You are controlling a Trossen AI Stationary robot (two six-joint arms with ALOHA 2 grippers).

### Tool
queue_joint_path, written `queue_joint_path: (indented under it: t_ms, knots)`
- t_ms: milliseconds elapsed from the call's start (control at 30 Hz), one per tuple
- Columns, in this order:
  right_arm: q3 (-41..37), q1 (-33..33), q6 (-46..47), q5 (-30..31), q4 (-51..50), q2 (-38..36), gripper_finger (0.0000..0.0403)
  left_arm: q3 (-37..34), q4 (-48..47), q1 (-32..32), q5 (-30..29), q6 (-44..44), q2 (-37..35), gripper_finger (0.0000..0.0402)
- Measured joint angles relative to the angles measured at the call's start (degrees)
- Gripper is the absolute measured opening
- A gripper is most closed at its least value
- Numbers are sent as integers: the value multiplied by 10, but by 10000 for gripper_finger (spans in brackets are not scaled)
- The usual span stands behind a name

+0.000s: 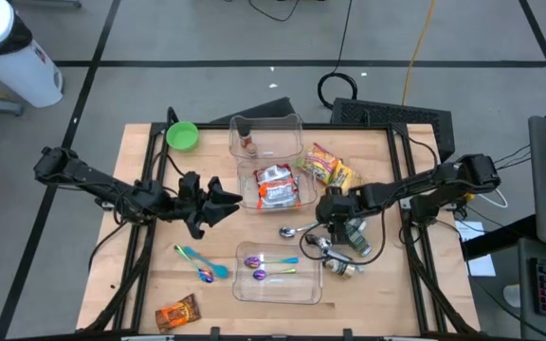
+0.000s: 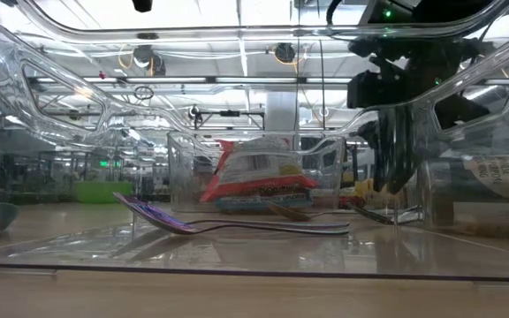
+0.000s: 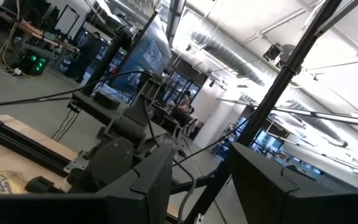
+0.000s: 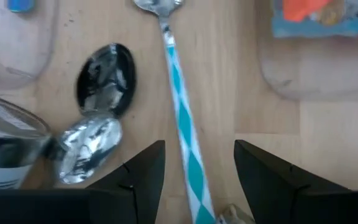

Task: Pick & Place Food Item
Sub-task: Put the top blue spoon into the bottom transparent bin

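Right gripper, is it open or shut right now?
Open: the right gripper has its fingers apart, straddling the blue-striped spoon without touching it.

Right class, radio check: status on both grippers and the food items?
Left gripper open, empty, beside middle bin. Right gripper open over spoons, holding nothing. Red-white packet in middle bin; yellow packet on table. Nothing blocking.

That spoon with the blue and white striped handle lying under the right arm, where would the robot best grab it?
Probably mid-handle, coming straight down. The blue-and-white-striped-handled metal spoon lies flat on the wooden table, its thin straight handle running between the open fingers of the right tool. Closing across the handle's narrow width suits that; the rounded bowl would likely slip.
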Motion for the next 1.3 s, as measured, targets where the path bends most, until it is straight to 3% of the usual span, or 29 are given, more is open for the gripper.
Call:
queue_joint_path:
  t_ms: [500,900,1300]
  knots:
    - [-1,-3,2,-12,25,50,187,0,0,0,0,-2,0,163]
    - [2,-6,14,-13,31,84,143,0,0,0,0,-2,0,163]
    - [2,-6,14,-25,27,106,136,0,0,0,0,-1,0,163]
